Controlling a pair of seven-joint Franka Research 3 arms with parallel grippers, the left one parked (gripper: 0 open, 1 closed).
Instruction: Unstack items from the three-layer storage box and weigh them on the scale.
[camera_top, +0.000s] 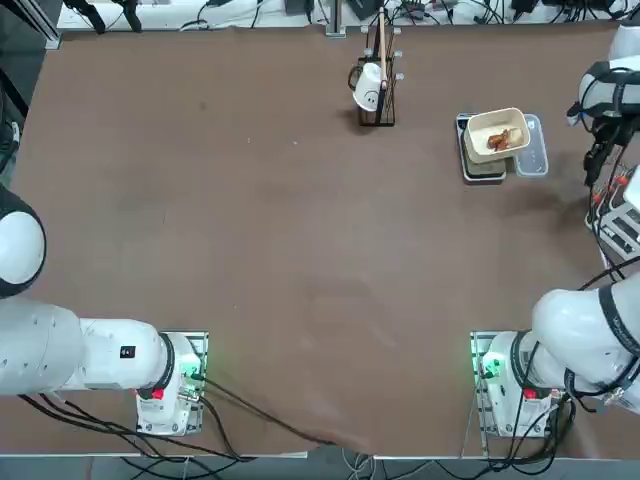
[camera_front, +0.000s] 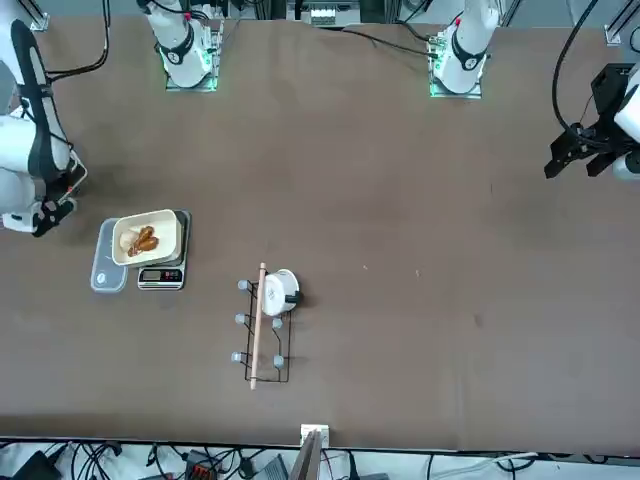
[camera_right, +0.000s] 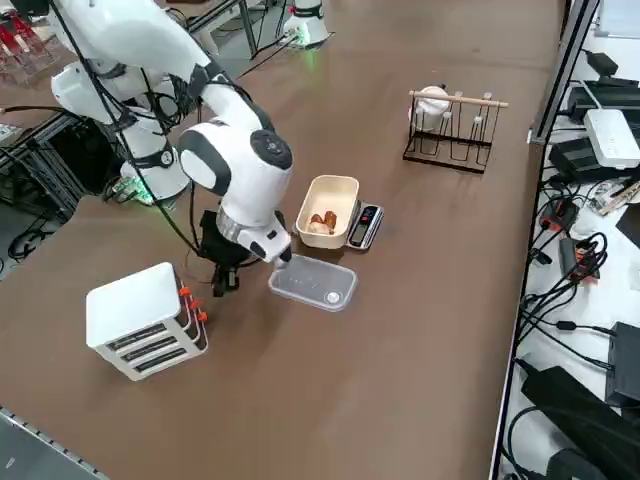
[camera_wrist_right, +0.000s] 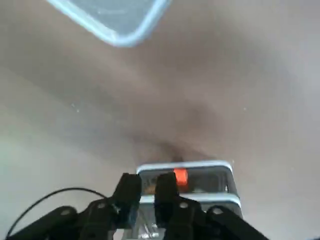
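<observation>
Above the storage box (camera_wrist_right: 185, 185), no writing reads; right gripper (camera_wrist_right: 147, 190) jaws slightly parted.

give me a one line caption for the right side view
Right gripper beside the storage box; cream tray with items on the scale.

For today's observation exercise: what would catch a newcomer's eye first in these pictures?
First, the big white right arm, its right gripper low beside the white storage box with orange tabs at the table's edge. Next, the cream tray of brown food pieces on the scale, a clear container beside it. Further off stands a wire stand with a white mug.
</observation>
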